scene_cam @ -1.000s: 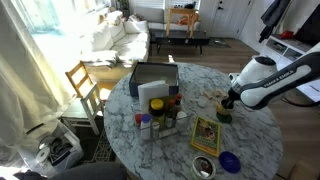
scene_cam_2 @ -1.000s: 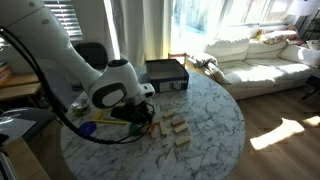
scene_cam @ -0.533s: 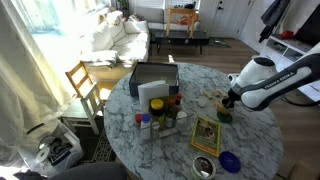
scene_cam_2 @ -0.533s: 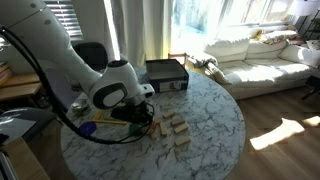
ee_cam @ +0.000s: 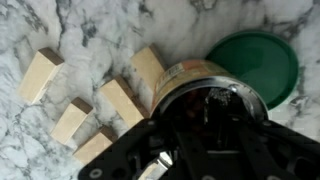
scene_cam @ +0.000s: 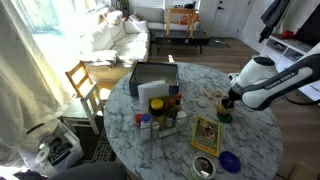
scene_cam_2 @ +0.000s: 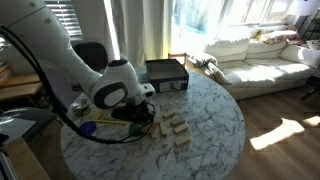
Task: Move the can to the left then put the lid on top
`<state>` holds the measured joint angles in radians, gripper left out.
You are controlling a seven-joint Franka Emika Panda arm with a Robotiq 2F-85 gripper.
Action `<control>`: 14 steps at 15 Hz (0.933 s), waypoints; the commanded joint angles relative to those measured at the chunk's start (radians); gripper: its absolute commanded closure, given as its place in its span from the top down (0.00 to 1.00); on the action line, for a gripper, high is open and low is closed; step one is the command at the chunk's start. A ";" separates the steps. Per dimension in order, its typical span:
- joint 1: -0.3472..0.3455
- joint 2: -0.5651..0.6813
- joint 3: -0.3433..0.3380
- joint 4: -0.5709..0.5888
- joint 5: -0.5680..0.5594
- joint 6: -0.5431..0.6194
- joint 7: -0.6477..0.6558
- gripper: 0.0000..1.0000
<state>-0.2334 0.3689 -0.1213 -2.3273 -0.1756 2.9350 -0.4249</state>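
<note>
In your wrist view, the can [ee_cam: 195, 78] stands on the table [ee_cam: 90, 25] at frame centre; the lid [ee_cam: 258, 62] lies just beside it, upper right, and the blocks [ee_cam: 122, 100] lie at its left.

A round marble tabletop [scene_cam: 205, 88] stood in a bright living room. Beyond the tabletop sat a white sofa [scene_cam: 120, 40], and a wooden chair [scene_cam: 85, 85] was drawn up close beside it. Windows [scene_cam_2: 195, 25] behind the tabletop (badly overexposed) threw sun across the wood floor [scene_cam_2: 290, 120].
</note>
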 commanded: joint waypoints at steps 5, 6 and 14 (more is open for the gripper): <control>0.019 0.063 -0.017 0.018 -0.040 -0.035 0.032 0.00; 0.017 0.062 -0.015 0.018 -0.038 -0.038 0.030 0.00; 0.035 -0.019 -0.053 0.007 -0.056 -0.030 0.071 0.00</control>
<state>-0.2214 0.3683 -0.1327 -2.3214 -0.1861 2.9140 -0.4023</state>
